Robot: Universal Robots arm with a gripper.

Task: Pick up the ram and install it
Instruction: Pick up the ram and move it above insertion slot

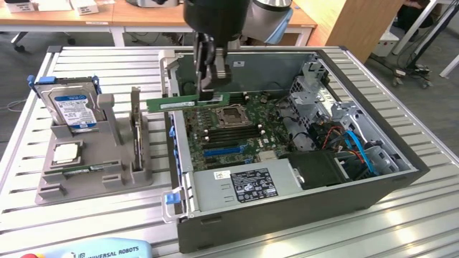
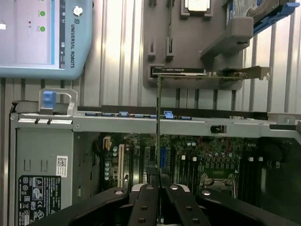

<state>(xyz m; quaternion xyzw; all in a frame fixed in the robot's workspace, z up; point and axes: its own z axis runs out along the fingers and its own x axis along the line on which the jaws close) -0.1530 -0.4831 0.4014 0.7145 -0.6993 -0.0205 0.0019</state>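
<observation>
Holding ram point(image 1: 176, 104) in gripper point(image 1: 210, 97), pinched narrow on it, level above open case point(image 1: 287, 215). Probably light, stiff, fragile: best taken by flat faces, clear of contacts

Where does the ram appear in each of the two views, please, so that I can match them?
Exterior view: the ram is held level in the pincer, above the open case, at its wall on the exterior view's left.
Wrist view: the ram is seen edge-on, a thin green line running from the pincer out across the case wall.
Shared landmark: the power supply label.
</observation>
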